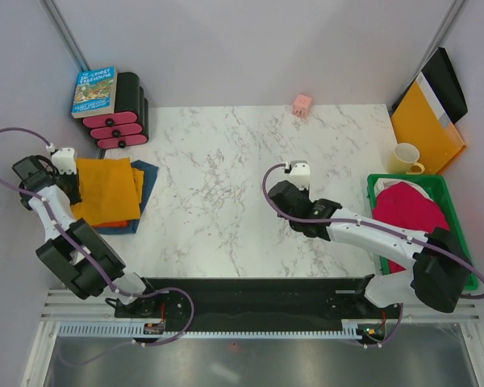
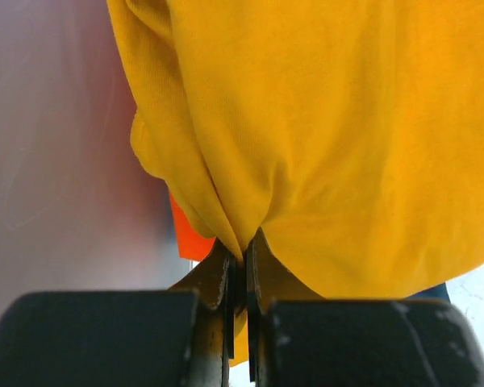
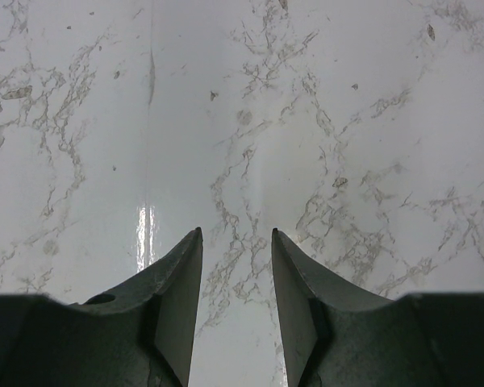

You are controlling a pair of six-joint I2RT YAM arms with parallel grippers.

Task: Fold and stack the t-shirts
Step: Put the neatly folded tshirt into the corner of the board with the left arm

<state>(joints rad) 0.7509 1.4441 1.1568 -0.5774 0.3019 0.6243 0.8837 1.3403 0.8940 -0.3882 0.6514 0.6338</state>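
My left gripper (image 2: 240, 246) is clenched on an edge of the mustard-yellow t-shirt (image 2: 331, 137). My right gripper (image 3: 236, 235) hangs parted above the marble table (image 3: 347, 121). The title on the book (image 1: 94, 91) is too small to read.

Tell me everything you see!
mustard-yellow t-shirt: one, yellow, tops left pile
red-orange t-shirt: one, orange, under it
dusty-blue t-shirt: one, blue, pile's bottom
magenta-pink t-shirt: one, pink, inside crate
green plastic crate: one, green, right side
cream mug: one, cream, behind crate
stiff yellow-orange folder: one, orange, back-right corner
small pink cube: one, pink, back edge
blue paperback book: one, blue, back-left corner
white marble table: one, white, underneath
left gripper: one, dark, shut on mustard-yellow t-shirt
right gripper: one, dark, open above table
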